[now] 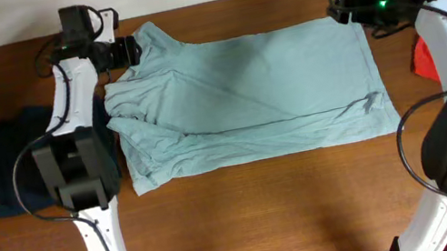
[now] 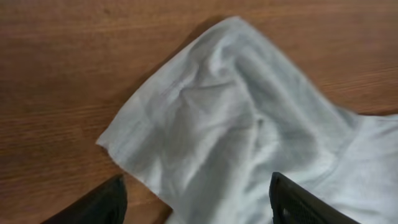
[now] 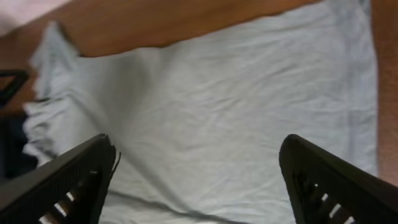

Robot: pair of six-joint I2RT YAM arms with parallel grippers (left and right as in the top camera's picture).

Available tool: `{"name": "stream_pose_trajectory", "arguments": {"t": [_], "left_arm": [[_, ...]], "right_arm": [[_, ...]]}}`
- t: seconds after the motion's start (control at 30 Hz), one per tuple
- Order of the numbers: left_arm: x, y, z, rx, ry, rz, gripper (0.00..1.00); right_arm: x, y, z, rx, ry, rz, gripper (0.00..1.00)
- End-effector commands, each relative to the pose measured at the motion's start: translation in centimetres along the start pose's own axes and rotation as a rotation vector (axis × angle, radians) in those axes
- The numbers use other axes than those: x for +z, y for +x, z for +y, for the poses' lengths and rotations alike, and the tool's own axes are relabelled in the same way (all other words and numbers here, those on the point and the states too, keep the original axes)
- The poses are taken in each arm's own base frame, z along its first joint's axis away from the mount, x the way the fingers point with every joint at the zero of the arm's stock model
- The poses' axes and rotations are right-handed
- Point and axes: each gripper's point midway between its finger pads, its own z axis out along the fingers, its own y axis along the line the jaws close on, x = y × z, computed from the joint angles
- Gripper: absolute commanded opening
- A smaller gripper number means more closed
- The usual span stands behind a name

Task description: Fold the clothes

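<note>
The teal shirt (image 1: 246,94) is spread across the middle of the table (image 1: 268,219). Left gripper (image 1: 126,52) and right gripper (image 1: 346,11) are seen open, empty, toward its far edge; both far corners should be pinched evenly.

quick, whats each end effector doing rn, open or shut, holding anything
Left end effector: open, holding nothing, at a sleeve of the pale teal shirt.
Right end effector: open, holding nothing, above the shirt.
</note>
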Motion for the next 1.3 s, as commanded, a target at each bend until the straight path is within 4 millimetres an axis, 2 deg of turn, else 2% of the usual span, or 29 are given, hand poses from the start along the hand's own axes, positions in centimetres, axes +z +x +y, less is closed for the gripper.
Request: {"name": "stream_pose_trajectory", "arguments": {"t": [0.0,0.1,0.23,0.3,0.43,0.5,0.6,0.7,0.77,0.83,0.97,1.07,1.17,1.27], "left_arm": [[0.6,-0.8,0.4,0.023,-0.018,-0.031,0.73],[0.7,-0.5,0.4,0.019,-0.015,-0.018,0.73],[-2.0,-1.5,-0.2,0.013,-0.021,0.000,0.73],[-4.4,-2.4,-0.4,0.008,-0.035,0.002,0.72],[-11.5,-4.1,-1.8,-0.013,-0.020,0.018,0.73],[-15.3,-3.7,-3.2,-0.034,0.022,0.052,0.81],[-19.6,-1.7,-4.7,-0.073,0.038,0.137,0.82],[-22.3,1.6,-5.9,-0.182,0.039,0.268,0.81],[-23.0,3.4,-6.4,-0.239,0.027,0.350,0.75],[-22.9,4.9,-6.3,-0.261,-0.016,0.411,0.63],[-21.8,6.8,-7.8,-0.283,-0.020,0.490,0.64],[-21.8,7.6,-8.7,-0.269,-0.027,0.520,0.63],[-24.0,8.7,-9.3,-0.215,-0.112,0.528,0.63],[-27.9,10.1,-8.8,-0.213,-0.303,0.500,0.64]], "right_arm": [[0.9,-0.3,-1.5,-0.007,0.075,-0.002,0.88],[1.5,0.3,-2.0,-0.003,0.081,0.022,0.88],[1.1,0.9,-2.9,0.027,0.096,0.047,0.87],[0.4,1.4,-3.6,0.057,0.102,0.070,0.81],[-2.3,3.2,-4.9,0.137,0.126,0.133,0.79],[-4.0,4.4,-5.2,0.185,0.140,0.176,0.79],[-6.5,6.6,-5.2,0.260,0.141,0.251,0.79],[-8.5,9.1,-4.7,0.308,0.148,0.343,0.80],[-9.2,10.4,-4.4,0.325,0.146,0.394,0.80],[-9.6,11.2,-4.1,0.340,0.146,0.430,0.80],[-10.4,11.7,-3.6,0.334,0.142,0.445,0.79],[-12.1,11.6,-2.6,0.307,0.143,0.419,0.77],[-15.8,11.6,-1.5,0.257,0.206,0.353,0.77],[-19.5,11.6,0.9,0.217,0.207,0.259,0.78]]}}
